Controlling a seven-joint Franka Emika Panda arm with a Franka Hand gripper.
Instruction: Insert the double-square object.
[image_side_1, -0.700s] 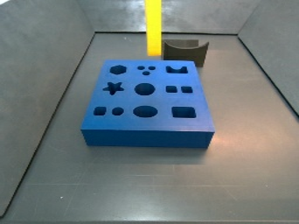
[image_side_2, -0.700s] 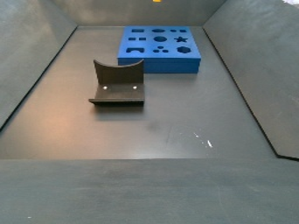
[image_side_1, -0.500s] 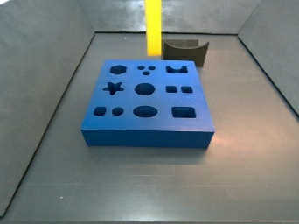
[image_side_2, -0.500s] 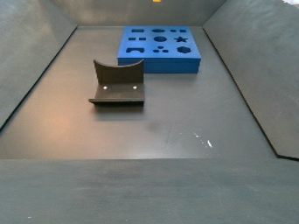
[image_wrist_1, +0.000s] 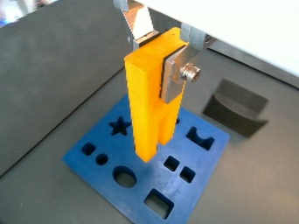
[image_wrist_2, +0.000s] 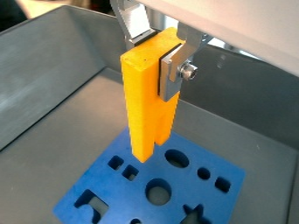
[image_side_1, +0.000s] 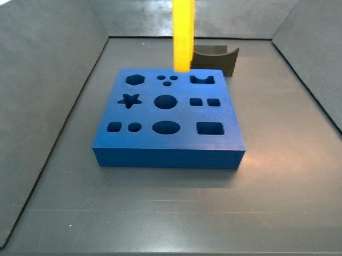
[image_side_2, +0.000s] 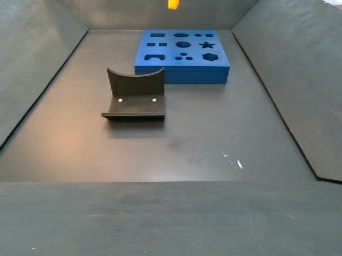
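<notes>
gripper (image_wrist_1: 163, 54) above blue block (image_side_1: 167, 118) | jaws clenched on double-square object (image_wrist_1: 152, 101), upper end | bar likely stiff, light, smooth-sided

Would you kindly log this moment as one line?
gripper: shut on yellow bar | bar: upright, above blue block | insertion: not done

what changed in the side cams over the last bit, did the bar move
Slightly. In a side view the double-square object, hanging upright above the blue block, has shifted a little to the right, toward the dark grey curved piece. It has also come down a little. The pincer is shut on the bar's upper part in both wrist views; nothing was released. Block and curved piece stayed put.
</notes>
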